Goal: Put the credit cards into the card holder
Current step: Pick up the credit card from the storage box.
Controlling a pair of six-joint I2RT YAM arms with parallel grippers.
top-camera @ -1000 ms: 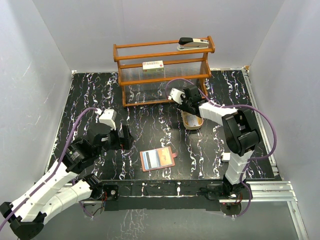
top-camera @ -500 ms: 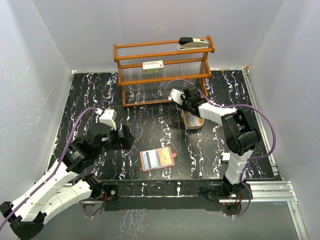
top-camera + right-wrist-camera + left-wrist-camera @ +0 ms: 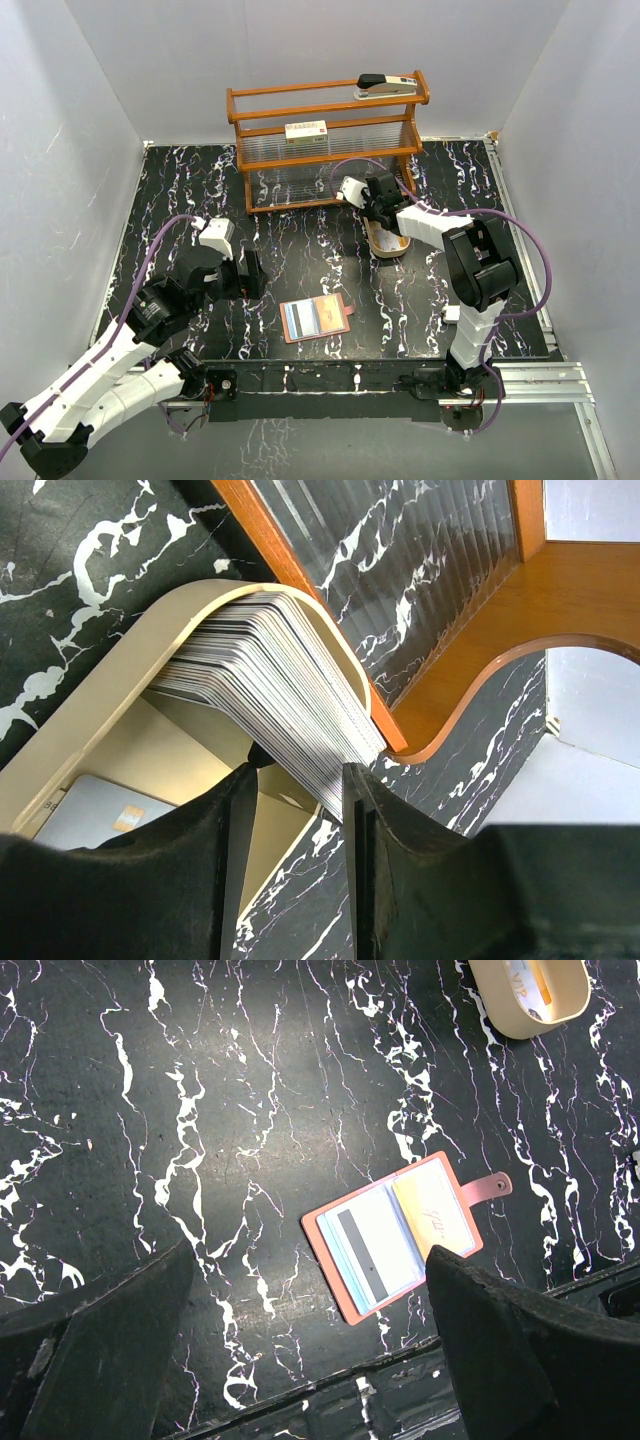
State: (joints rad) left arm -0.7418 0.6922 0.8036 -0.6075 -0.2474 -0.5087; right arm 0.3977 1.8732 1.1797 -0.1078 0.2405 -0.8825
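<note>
1. Cards (image 3: 290, 680) fill the tray (image 3: 110, 680) toward the worktop's (image 3: 180, 200) back edge; our right jaws straddle them, grip unclear.
2. Our left jaws gape wide; wallet (image 3: 395, 1235) lies open near the front edge.

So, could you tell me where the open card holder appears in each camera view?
Top external: card holder low centre, lying open.
Left wrist: card holder just right of centre.
Right wrist: not in it.
Shared landmark: oval tray, seen in all three views.
</note>
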